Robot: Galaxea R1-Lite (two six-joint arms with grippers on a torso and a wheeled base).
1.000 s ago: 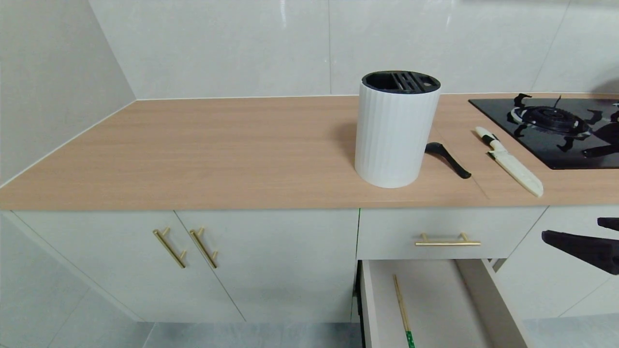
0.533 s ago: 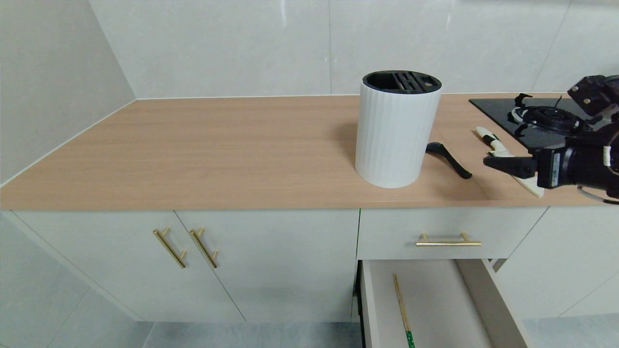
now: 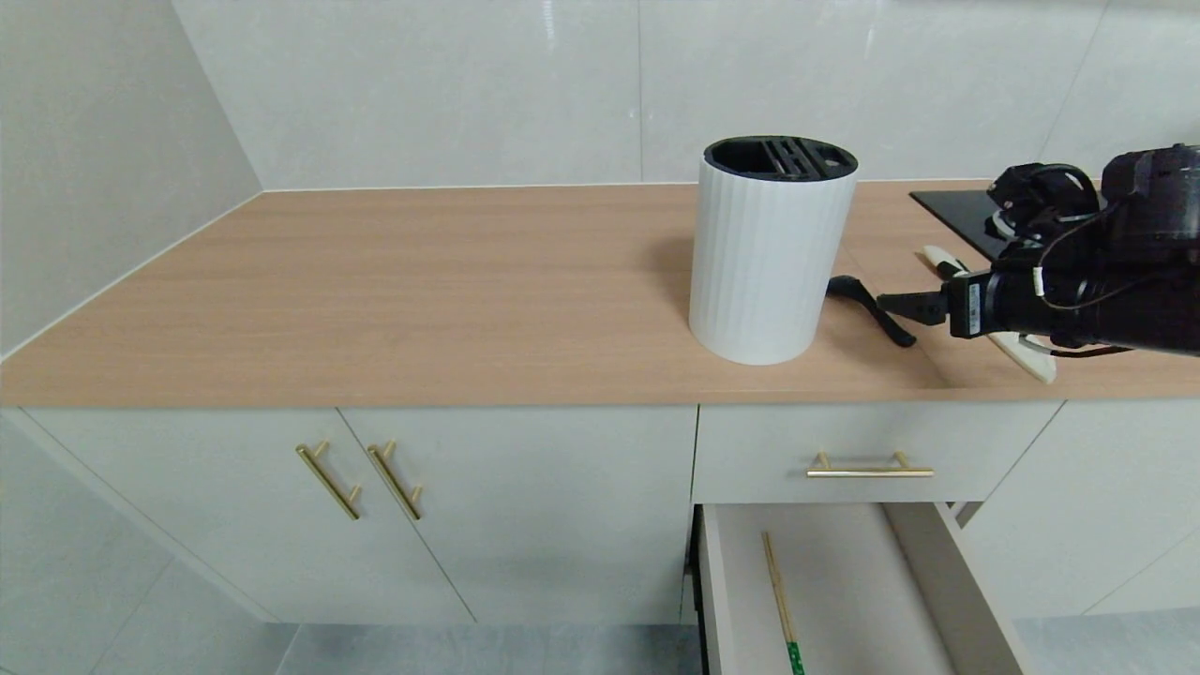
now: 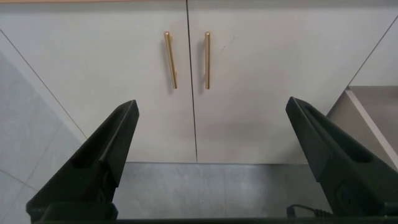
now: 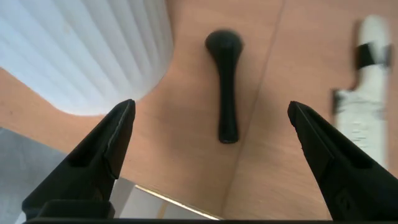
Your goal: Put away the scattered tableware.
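A black spoon (image 3: 867,305) lies on the wooden counter (image 3: 422,281) just right of a tall white ribbed holder (image 3: 769,267) with a black slotted top. A white knife (image 3: 1031,356) lies further right, mostly hidden behind my right arm. My right gripper (image 3: 905,307) hovers open over the counter, its tips level with the spoon's handle end. In the right wrist view the spoon (image 5: 225,93) lies between the spread fingers of that gripper (image 5: 210,112), with the holder (image 5: 93,50) and the knife (image 5: 367,93) on either side. My left gripper (image 4: 211,107) is open and low, facing the cabinet doors.
A black gas hob (image 3: 947,208) sits at the counter's far right. Below the counter a drawer (image 3: 919,581) stands pulled out with a pair of chopsticks (image 3: 778,591) in it. Cabinet doors with gold handles (image 4: 186,59) face the left gripper. The counter's left half is bare wood.
My right arm has moved left, from over the knife to the spoon's handle. The tableware has not moved.
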